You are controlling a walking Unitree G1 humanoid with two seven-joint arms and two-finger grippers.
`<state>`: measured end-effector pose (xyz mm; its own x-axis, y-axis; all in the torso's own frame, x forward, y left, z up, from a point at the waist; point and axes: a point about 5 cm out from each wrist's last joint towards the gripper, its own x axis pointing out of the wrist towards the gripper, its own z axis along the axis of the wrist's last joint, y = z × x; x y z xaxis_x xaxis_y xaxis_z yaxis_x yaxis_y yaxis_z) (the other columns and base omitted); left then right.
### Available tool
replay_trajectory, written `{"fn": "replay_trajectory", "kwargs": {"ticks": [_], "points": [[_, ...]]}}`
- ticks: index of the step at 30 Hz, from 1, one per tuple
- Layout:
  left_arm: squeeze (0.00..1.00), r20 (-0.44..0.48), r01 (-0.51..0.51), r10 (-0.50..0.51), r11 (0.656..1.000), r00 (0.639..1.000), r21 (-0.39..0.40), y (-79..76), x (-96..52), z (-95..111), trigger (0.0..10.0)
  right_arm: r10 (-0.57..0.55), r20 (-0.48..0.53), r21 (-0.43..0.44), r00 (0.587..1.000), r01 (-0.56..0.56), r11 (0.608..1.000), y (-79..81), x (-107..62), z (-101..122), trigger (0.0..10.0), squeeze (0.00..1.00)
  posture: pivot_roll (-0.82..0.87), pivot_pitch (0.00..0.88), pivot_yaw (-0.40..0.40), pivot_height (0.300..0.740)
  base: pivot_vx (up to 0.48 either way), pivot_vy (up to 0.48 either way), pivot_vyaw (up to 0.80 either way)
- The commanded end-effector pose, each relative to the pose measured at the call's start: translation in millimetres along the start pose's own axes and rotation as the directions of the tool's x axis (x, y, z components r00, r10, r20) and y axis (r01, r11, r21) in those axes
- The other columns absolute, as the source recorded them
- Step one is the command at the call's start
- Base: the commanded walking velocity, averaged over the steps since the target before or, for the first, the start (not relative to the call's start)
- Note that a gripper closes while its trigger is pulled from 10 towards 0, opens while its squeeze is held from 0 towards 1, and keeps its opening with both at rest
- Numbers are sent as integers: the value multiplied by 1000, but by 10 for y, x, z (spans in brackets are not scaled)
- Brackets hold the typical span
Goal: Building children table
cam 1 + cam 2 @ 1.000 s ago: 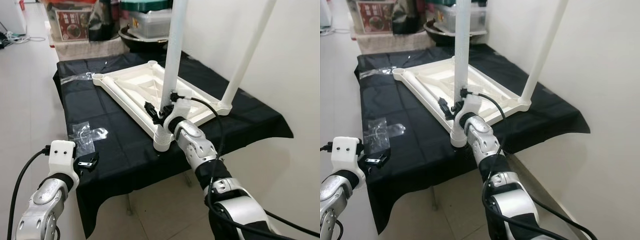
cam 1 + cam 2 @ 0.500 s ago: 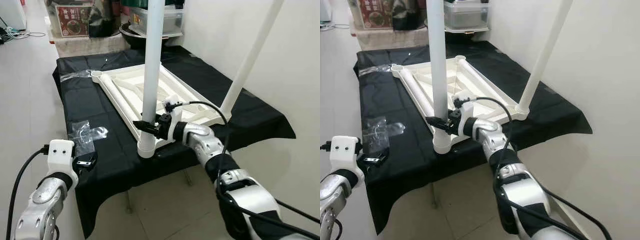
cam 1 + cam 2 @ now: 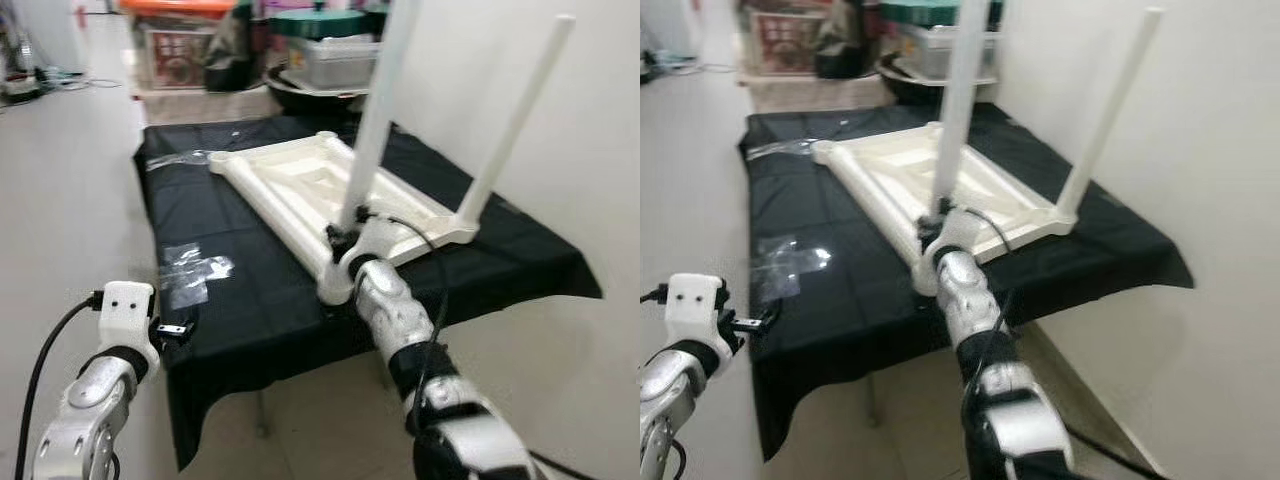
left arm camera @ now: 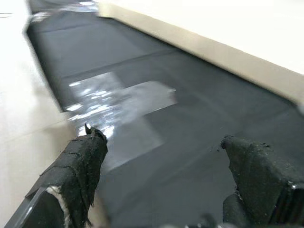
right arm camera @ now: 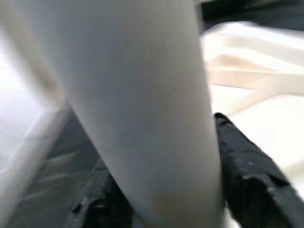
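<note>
A cream plastic children's table top point(image 3: 300, 180) lies upside down on a black-draped table point(image 3: 240, 300). A white leg point(image 3: 375, 110) stands in its near corner socket point(image 3: 335, 285), and my right gripper point(image 3: 340, 235) is shut on that leg low down; in the right wrist view the leg point(image 5: 147, 109) sits between the black fingers point(image 5: 247, 171). A second white leg point(image 3: 510, 125) stands in the right corner. My left gripper point(image 3: 175, 330) hangs open at the table's near left edge, its fingers point(image 4: 80, 166) apart over the black cloth.
A flat cross of clear tape lies on the cloth in front of my left gripper. Boxes and a lidded pot point(image 3: 325, 50) stand behind the table. A white wall point(image 3: 590, 150) runs along the right. Bare floor lies to the left.
The held leg has swung from nearly upright to leaning right in its corner socket, with my right gripper still on it. The camera has shifted; the left arm stays put.
</note>
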<state>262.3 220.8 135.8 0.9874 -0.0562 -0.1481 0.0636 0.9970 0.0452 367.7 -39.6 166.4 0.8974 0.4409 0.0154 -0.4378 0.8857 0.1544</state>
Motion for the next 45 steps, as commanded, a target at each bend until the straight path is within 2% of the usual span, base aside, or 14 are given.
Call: {"fn": "replay_trajectory", "kwargs": {"ticks": [1,5,6,13,14,20,22,28,32,33,34,40,41,45], "points": [[0,-12,4,-4,1000,1000,12,14,8,-12,10000,128,81,56,988,-132,990,295,36,47,10000,1000,111,0,-55,740,0,0,0],[0,-10,7,-7,1000,1000,13,10,15,0,10000,189,81,55,979,-194,979,306,58,93,10000,1000,115,0,-57,740,0,0,0],[0,-7,9,-9,1000,1000,13,11,22,6,10000,310,80,30,947,-313,949,317,68,164,10000,0,112,0,-58,740,0,0,0],[0,-7,10,-10,1000,1000,7,-19,20,-13,10000,565,2,-93,825,-562,822,225,28,234,10000,0,117,0,-76,740,0,0,0],[0,-8,11,-11,1000,1000,5,-33,11,-19,10000,575,-20,-107,818,-574,812,185,18,223,0,0,117,0,-76,740,0,0,0],[0,-13,-3,3,1000,1000,0,-20,-29,-47,10000,215,-132,-73,968,-226,971,-65,123,43,0,0,127,0,-88,740,0,0,0],[0,-16,7,-7,1000,1000,-1,-46,-21,-57,10000,-471,-219,84,854,498,863,-612,-82,-280,0,0,113,0,-74,740,0,0,0],[0,-13,25,-25,1000,1000,-12,-80,0,-26,10000,-354,-175,145,919,380,914,-284,-93,-319,0,0,104,0,-67,740,0,0,0],[0,-15,33,-33,999,999,-17,-91,-1,-29,10000,-158,-121,137,980,174,975,-29,-20,-237,2784,0,102,0,-69,740,0,0,0],[0,-17,31,-31,999,999,-17,-90,-1,-37,10000,-74,-78,123,994,83,989,55,-1,-178,10000,0,100,0,-67,740,0,0,0],[0,-19,28,-29,999,999,-17,-90,-1,-46,10000,-11,-24,109,1000,13,994,101,21,-99,10000,1000,101,0,-68,740,0,0,0],[0,-16,29,-29,999,999,-17,-91,6,-42,10000,162,27,66,986,-163,984,177,75,74,10000,1000,99,0,-68,740,0,0,0],[0,-17,29,-29,999,999,-16,-88,14,-44,10000,269,35,52,963,-270,961,191,88,152,10000,0,95,0,-70,740,0,0,0],[0,-16,29,-29,999,999,-17,-88,22,-46,10000,420,32,9,907,-421,907,202,64,212,10000,0,94,0,-71,740,0,0,0]]}}
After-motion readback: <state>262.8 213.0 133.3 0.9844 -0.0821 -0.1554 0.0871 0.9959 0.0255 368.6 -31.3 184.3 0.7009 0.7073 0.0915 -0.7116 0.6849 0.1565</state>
